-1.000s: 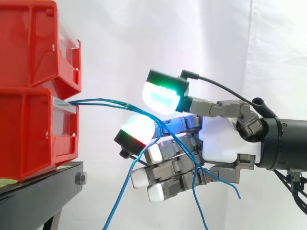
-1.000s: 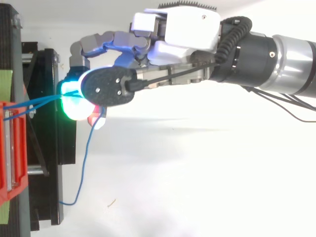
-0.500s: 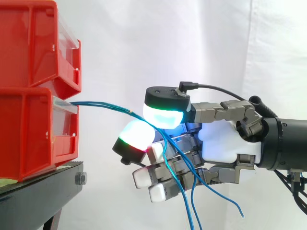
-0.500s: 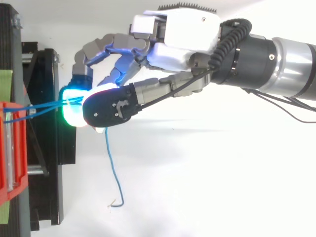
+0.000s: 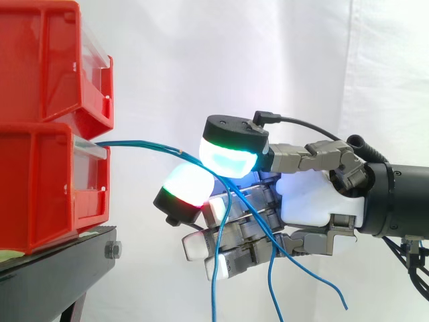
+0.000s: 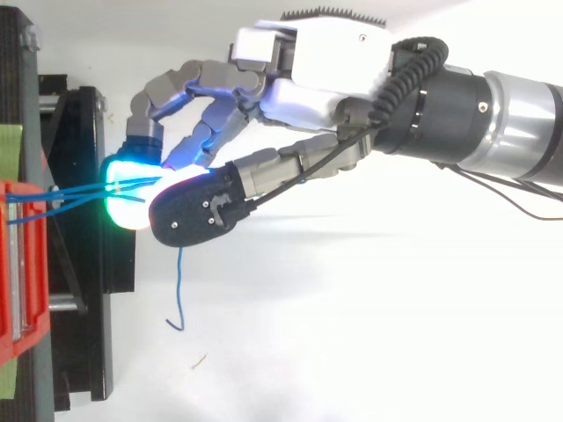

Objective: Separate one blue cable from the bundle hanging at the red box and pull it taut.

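Several blue cables (image 5: pixel 144 143) pinched by hand (image 5: pixel 315 201); side view shows them dangling below.

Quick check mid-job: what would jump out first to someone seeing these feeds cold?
The hand, at centre right in the side view, with its fingertips glowing green, cyan and red-rimmed white. Next, the blue cables running from the lower of the red bins at left in between those pads, their loose ends dangling below the curled fingers.
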Controlling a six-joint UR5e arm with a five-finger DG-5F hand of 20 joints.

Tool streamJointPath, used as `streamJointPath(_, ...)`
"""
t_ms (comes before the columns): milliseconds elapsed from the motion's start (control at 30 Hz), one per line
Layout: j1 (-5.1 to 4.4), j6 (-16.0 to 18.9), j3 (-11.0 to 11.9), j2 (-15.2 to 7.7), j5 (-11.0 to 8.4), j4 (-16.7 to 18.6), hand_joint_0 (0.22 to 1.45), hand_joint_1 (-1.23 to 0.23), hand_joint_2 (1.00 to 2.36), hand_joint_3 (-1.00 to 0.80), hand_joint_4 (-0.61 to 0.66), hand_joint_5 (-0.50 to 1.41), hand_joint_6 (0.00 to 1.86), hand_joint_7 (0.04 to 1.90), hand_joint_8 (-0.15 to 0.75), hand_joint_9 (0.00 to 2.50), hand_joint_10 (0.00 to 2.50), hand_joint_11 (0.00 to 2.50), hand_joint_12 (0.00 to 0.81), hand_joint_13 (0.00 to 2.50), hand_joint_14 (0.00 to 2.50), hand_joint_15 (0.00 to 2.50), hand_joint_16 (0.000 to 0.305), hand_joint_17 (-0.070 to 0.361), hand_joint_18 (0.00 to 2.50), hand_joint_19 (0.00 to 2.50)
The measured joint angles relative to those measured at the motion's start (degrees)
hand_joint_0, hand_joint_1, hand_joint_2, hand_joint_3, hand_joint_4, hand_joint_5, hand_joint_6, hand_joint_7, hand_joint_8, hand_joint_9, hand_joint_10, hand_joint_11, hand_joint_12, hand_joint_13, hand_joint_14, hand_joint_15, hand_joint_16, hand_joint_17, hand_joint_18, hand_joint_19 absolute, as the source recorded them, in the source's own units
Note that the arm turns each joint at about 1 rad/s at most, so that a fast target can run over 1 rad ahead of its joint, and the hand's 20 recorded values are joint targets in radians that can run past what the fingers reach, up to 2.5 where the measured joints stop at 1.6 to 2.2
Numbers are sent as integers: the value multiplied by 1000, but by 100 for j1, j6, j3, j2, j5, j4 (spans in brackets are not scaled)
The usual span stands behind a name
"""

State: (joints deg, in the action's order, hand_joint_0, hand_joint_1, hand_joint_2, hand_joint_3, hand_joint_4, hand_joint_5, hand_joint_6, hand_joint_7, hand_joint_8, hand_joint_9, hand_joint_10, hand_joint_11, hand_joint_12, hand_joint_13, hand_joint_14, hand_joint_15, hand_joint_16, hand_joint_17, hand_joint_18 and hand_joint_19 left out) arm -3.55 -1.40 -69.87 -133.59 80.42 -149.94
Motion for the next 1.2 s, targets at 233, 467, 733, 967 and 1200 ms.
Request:
streamJointPath(233,-28,-1,0,0,-25,0,748,-866,1000,-499,279,-216,885,943,380,818,15,799,410,827,15,390,46,104,802,246)
streamJointPath(467,-37,0,0,0,-26,3,609,-767,1000,-500,263,-197,871,955,385,861,14,786,407,842,13,402,46,103,803,285)
streamJointPath(733,-44,0,0,0,-50,8,626,-572,1009,-378,205,-163,840,1052,389,943,12,783,408,870,15,414,46,104,814,331)
streamJointPath(967,-54,-1,0,0,-67,8,626,-783,1018,-159,160,-186,889,1078,399,887,15,797,425,861,13,414,50,111,838,307)
streamJointPath(1200,-57,-1,0,0,-70,8,749,-928,1015,-288,183,-204,921,1077,387,857,16,858,415,840,14,425,48,108,809,285)
